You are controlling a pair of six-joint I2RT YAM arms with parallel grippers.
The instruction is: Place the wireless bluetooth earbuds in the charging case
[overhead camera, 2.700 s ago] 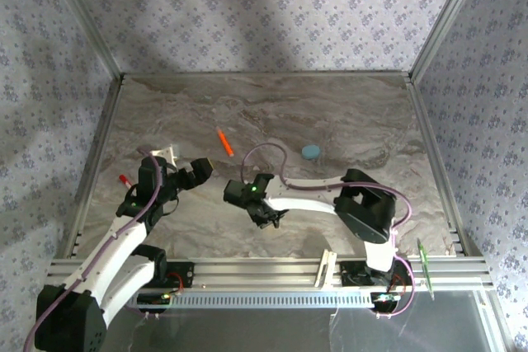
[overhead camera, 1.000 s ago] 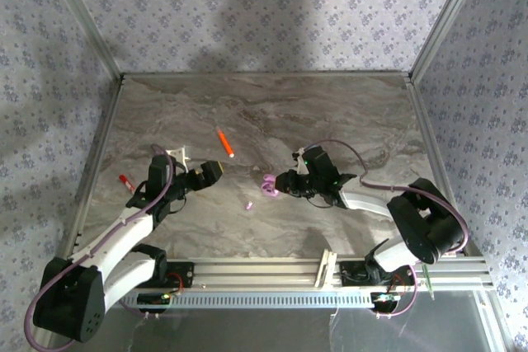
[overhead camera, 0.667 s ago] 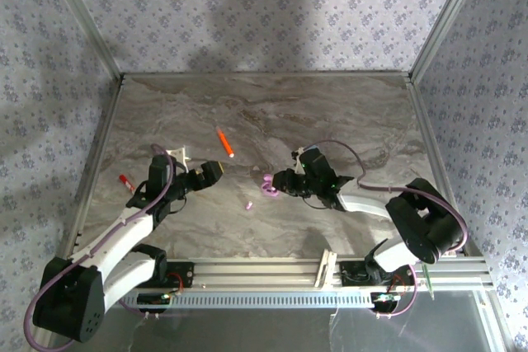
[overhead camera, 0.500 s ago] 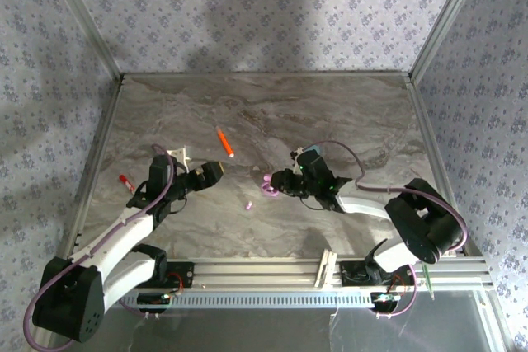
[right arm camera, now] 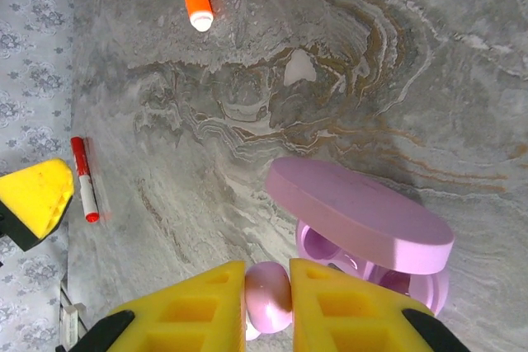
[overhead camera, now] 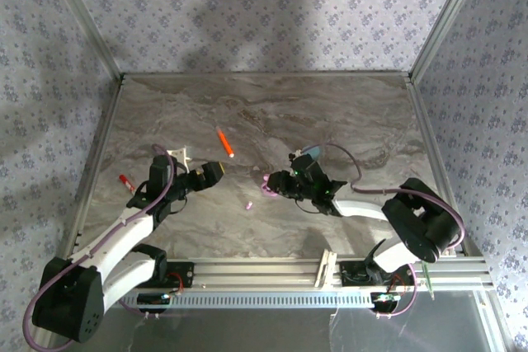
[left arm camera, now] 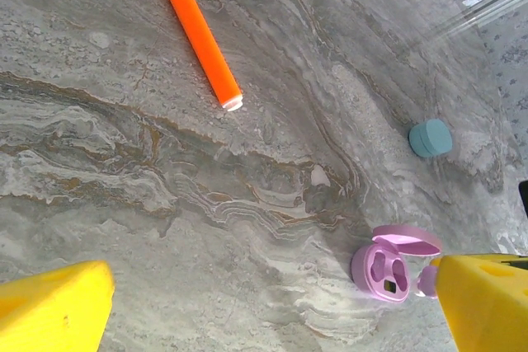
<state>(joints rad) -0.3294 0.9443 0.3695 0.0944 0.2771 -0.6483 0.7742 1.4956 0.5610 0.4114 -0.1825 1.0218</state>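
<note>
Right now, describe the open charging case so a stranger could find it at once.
On the marble table, look near the middle, right in front of the right gripper, which pinches a pink earbud. The pink oval charging case sits there with its lid hinged open. The teal case farther back is shut.

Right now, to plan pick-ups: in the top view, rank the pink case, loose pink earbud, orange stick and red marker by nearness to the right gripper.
From the right gripper:
1. pink case, at its fingertips
2. loose pink earbud, just left, toward the bases
3. orange stick, farther back-left
4. red marker, far left edge
</note>
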